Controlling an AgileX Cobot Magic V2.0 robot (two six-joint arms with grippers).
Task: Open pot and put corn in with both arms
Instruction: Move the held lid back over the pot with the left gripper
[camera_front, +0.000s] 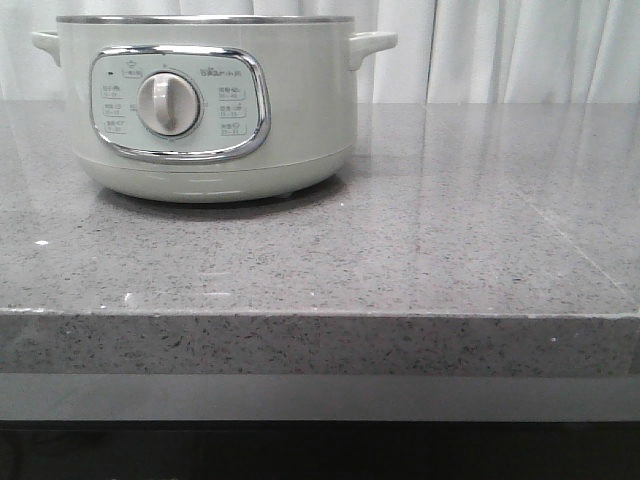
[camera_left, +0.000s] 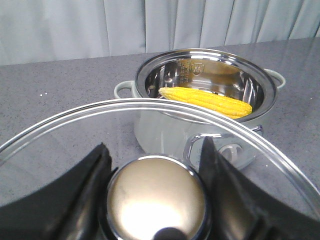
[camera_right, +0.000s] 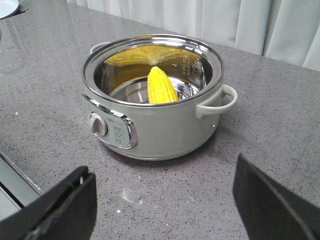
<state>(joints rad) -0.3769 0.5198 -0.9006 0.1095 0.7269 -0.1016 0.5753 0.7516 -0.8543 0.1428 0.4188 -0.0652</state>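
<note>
Nearly done: corn (camera_right: 161, 86) inside open pot (camera_right: 155, 125), left fingers (camera_left: 85, 185) seemingly clamping lid knob (camera_left: 156, 200), right fingers (camera_right: 272, 200) apart, empty.

Looks like a kitchen setup to us: speckled grey stone tabletop (camera_front: 400, 260), pale curtains (camera_front: 500, 50) behind, electric cooker pot (camera_front: 205, 100).

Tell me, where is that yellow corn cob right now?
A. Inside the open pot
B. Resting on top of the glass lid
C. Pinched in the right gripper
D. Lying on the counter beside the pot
A: both wrist views show the corn lying inside the uncovered pot, while the left gripper holds the glass lid by its knob and the right gripper is open and empty.
</note>
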